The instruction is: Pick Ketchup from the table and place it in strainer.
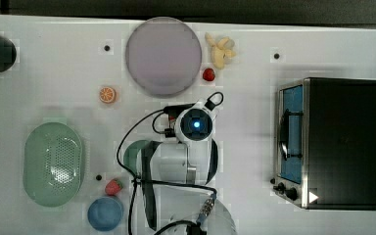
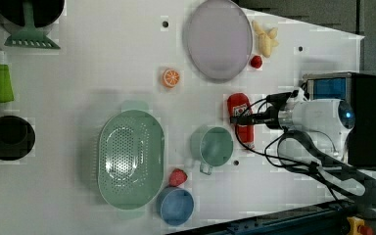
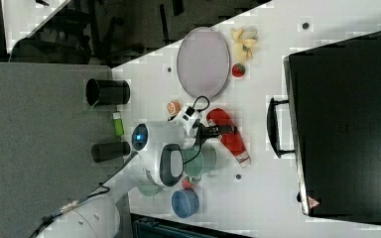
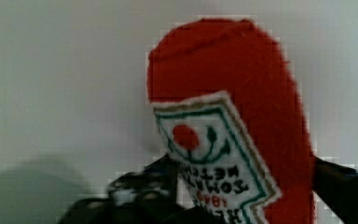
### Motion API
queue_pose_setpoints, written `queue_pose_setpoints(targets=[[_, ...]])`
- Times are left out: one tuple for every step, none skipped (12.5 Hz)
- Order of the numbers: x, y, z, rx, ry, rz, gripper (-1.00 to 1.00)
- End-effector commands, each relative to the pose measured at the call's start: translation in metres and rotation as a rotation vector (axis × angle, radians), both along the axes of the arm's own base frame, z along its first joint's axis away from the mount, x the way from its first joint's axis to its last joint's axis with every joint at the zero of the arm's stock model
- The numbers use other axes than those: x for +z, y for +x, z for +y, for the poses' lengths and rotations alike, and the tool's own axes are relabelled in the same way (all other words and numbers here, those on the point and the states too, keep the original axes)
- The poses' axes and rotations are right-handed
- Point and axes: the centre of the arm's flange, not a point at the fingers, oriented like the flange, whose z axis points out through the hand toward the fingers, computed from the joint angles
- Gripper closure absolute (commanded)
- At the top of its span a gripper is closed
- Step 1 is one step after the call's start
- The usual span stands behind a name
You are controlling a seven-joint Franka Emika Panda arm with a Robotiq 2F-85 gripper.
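Note:
The Ketchup [image 2: 240, 105], a red bottle with a white label, lies flat on the white table between the green mug [image 2: 213, 147] and the black oven. My gripper [image 2: 237, 119] reaches across its middle. In the wrist view the two black fingers [image 4: 140, 191] stand against opposite sides of the Ketchup [image 4: 242, 84], closed on it. In the right view the Ketchup [image 3: 230, 139] rests on the table under the gripper [image 3: 223, 130]. The pale green strainer [image 2: 129, 159] sits beyond the mug, at the top view's left [image 1: 53, 164], with nothing in it. In the top view my arm covers the Ketchup.
A purple plate [image 1: 162, 56], bananas [image 1: 220, 49] and a small red fruit [image 1: 208, 74] lie at the top view's top. A black oven [image 1: 333, 142] stands at the top view's right. A blue bowl [image 1: 105, 213], a strawberry [image 1: 112, 186] and an orange slice [image 1: 107, 94] are near the strainer.

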Motion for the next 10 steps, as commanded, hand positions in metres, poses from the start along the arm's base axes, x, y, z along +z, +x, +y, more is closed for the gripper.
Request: queue_pose_setpoints(targets=[[0.023, 0.01, 0.002, 0.037, -0.005, -0.07, -0.21], [0.031, 0.014, 0.002, 0.036, -0.006, -0.087, -0.16], [0.044, 0.017, 0.001, 0.026, -0.008, -0.107, -0.16], [0.062, 0.02, 0.001, 0.022, -0.012, -0.123, -0.16], [0.083, 0.022, 0.001, 0.023, -0.016, -0.133, -0.16], [0.107, 0.022, 0.002, 0.028, -0.02, -0.134, -0.16], [0.134, 0.021, 0.004, 0.034, -0.024, -0.126, -0.16], [0.162, 0.02, 0.009, 0.044, -0.027, -0.11, -0.16], [0.19, 0.017, 0.017, 0.05, -0.032, -0.086, -0.16], [0.216, 0.014, 0.026, 0.041, -0.037, -0.054, -0.16]])
